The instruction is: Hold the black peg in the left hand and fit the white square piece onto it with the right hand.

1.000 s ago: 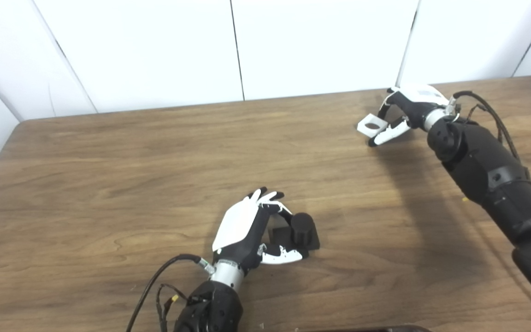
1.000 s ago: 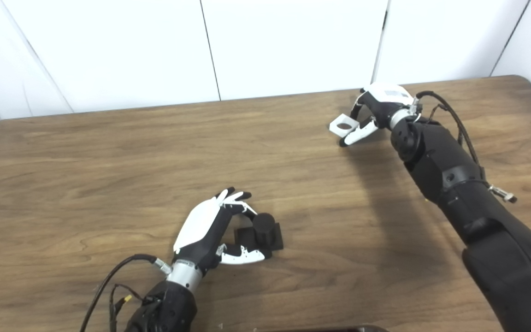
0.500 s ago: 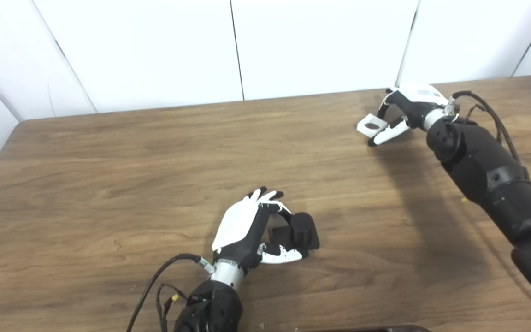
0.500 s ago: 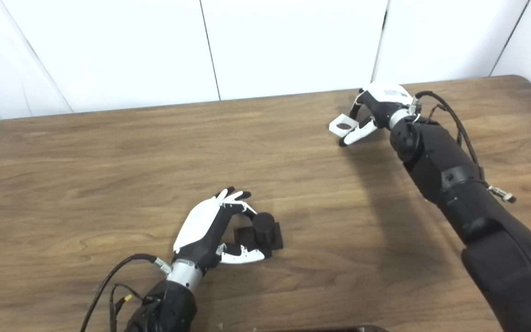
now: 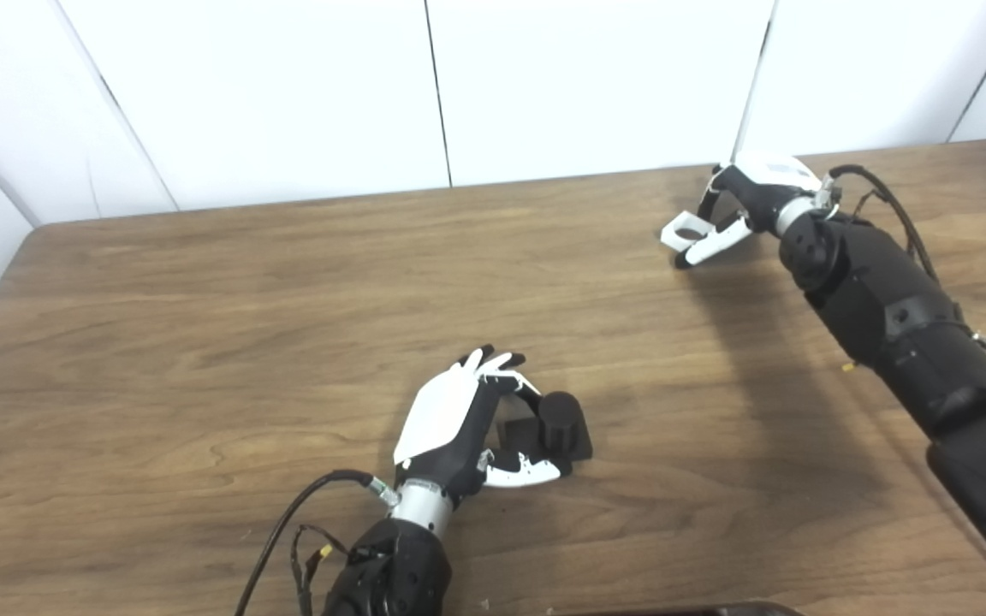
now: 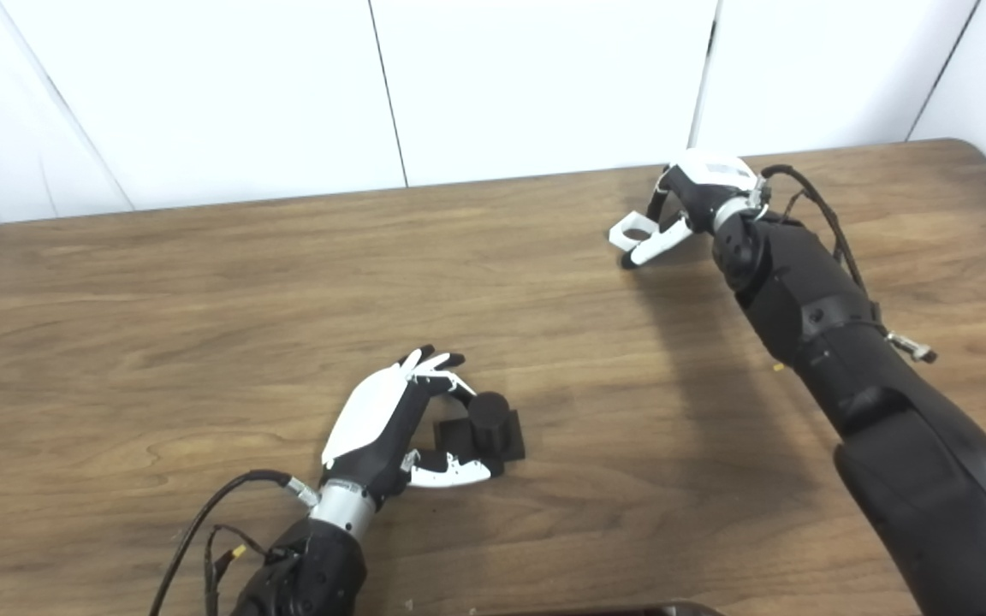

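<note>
My left robot hand (image 5: 459,419) at lower centre curls around the black peg (image 5: 557,423), its square base partly hidden on the wood-grain counter (image 5: 202,325). My right robot hand (image 5: 745,201), upper right, pinches the white square piece (image 5: 686,233), whose round hole shows.

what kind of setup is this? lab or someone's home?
Likely a lab test bench: a bare wooden table against plain white wall panels, holding only the task parts, a black peg and a white square piece, with exposed cables on the arms.
</note>
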`<state>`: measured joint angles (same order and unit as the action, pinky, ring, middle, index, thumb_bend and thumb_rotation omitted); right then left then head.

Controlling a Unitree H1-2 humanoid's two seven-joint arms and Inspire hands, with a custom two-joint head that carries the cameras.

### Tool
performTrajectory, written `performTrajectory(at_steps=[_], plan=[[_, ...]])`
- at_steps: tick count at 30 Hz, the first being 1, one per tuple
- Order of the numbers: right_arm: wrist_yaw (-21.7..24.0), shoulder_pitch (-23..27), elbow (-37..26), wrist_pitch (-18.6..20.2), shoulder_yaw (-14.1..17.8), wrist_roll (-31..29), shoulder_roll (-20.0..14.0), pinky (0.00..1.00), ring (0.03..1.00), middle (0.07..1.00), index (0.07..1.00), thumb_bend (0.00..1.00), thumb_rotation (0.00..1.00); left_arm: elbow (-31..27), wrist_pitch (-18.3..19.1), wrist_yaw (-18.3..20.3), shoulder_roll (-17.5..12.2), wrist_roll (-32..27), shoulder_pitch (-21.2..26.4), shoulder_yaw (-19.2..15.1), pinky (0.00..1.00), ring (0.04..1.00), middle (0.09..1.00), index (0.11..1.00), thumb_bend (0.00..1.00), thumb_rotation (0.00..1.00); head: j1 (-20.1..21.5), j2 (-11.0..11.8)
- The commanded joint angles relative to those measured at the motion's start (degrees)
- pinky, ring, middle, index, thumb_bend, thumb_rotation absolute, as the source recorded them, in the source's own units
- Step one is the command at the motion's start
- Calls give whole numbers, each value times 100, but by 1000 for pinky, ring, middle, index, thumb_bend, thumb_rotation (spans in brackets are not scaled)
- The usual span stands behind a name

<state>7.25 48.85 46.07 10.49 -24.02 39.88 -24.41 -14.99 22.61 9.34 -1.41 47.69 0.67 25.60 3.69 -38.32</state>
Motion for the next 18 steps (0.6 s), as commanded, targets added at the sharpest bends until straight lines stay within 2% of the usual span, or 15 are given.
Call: performTrajectory(at_steps=[1,12,18], plan=[[-21,339,82,-35,-69,41,106,1000,1000,920,582,853,386,205,185,7,-66,188,-6,-47,1000,1000,905,488,508,79,4,-9],[53,595,342,340,-218,111,287,1000,1000,928,559,858,426,196,198,-13,-47,160,-19,-79,1000,1000,907,488,508,76,41,4],[196,757,484,557,-315,154,360,1000,1000,901,547,853,433,218,170,-33,-43,151,-19,-87,1000,1000,907,488,508,76,66,-5]])
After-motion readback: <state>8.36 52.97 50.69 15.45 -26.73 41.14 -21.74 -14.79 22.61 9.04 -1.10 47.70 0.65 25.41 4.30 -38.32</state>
